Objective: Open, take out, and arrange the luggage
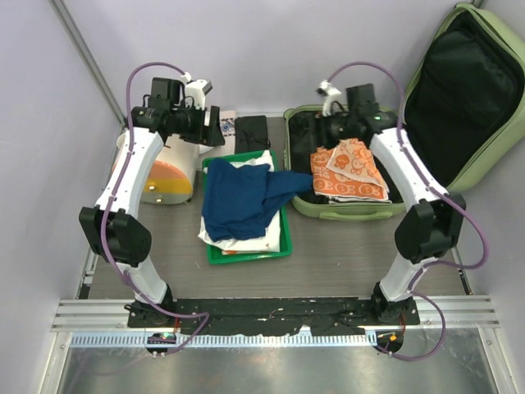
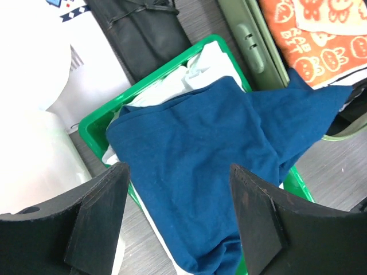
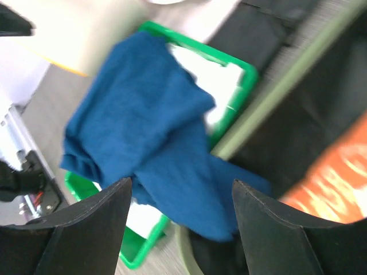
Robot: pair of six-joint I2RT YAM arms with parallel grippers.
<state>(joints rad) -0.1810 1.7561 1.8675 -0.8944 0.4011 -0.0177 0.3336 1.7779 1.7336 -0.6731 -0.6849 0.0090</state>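
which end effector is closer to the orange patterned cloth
Right. The right end effector hovers beside the orange patterned cloth; the left end effector is farther, by the green plastic tray.

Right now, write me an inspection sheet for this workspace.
Surface: grey wood-grain table, flat.
Job's things: luggage open, lid leaning back; orange-print cloths inside.
Clutter: green tray holding blue garment over white cloth, one blue end draped onto the luggage; cream-and-orange container; black pouch.
Grippers: left gripper open, right gripper open, both holding nothing.
Cables: purple cables looping along both arms.
Surroundings: pale walls.
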